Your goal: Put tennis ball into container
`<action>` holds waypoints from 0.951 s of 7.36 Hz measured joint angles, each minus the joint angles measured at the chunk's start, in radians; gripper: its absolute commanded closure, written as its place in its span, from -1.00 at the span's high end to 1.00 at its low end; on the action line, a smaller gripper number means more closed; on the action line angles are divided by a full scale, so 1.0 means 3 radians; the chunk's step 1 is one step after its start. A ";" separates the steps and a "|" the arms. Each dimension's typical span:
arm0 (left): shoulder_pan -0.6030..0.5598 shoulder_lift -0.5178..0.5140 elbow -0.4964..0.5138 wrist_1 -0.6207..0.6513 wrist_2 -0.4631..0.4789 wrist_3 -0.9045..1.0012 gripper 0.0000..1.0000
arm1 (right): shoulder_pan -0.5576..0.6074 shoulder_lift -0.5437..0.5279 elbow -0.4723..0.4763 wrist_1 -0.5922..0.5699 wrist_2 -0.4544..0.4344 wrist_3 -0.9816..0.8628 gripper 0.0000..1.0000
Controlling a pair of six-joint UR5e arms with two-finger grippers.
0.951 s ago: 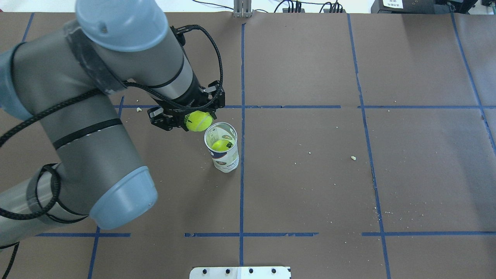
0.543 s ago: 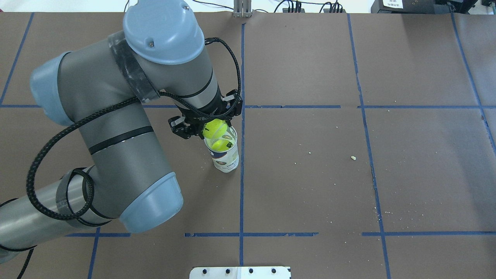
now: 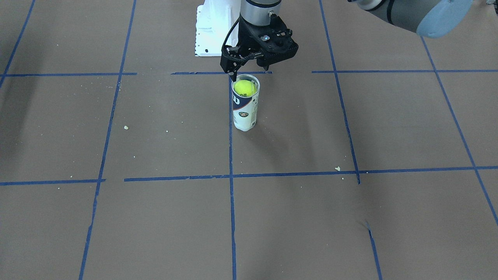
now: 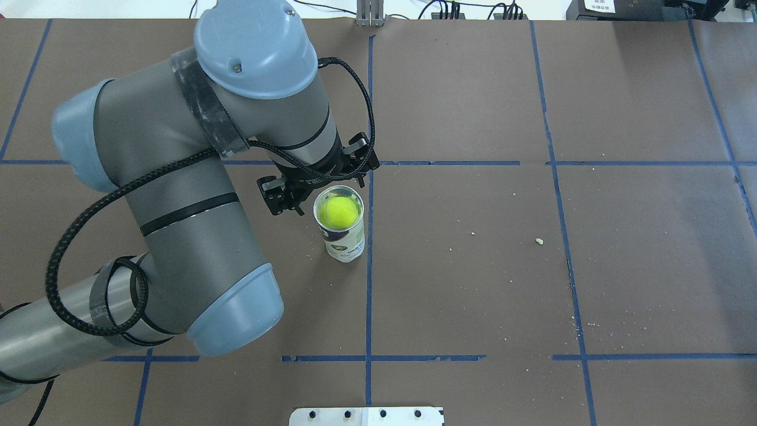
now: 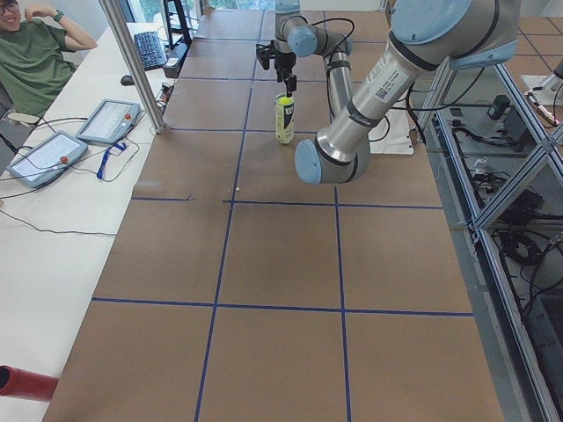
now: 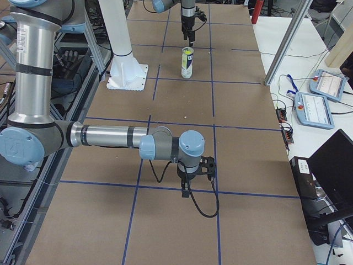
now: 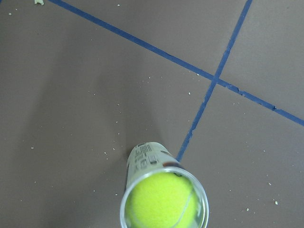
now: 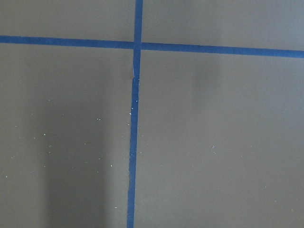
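Fuzzy yellow-green tennis ball [image 4: 337, 212] sits in the mouth of the upright clear plastic tube container [image 4: 345, 245] on the brown bench [image 4: 473, 284]. Left claw [image 4: 323, 181] is spread and empty at the tube's 11 o'clock. Right claw [image 6: 198, 168]: open and empty. Task looks done, only the retreat is left.

The table [image 4: 473, 284], covered in brown paper and gridded with blue tape lines [image 4: 369, 296], carries the container [image 4: 345, 241] upright directly below the fingers [image 3: 234, 74] of the left gripper [image 3: 249, 72]. Pale crumbs [image 4: 539, 241] lie scattered well away from those fingers.
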 measured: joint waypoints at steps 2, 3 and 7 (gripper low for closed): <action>0.0000 0.0018 -0.0035 -0.0019 -0.0001 0.0030 1.00 | 0.0000 0.0000 0.0000 0.0000 0.0000 0.0000 1.00; -0.0008 0.0037 -0.0070 -0.0018 0.0003 0.0093 1.00 | 0.0000 0.0000 0.0000 0.0000 0.0000 0.0000 1.00; -0.0364 0.0525 -0.0496 -0.0037 -0.0032 0.1306 1.00 | 0.0000 0.0000 0.0000 0.0000 0.0000 0.0000 1.00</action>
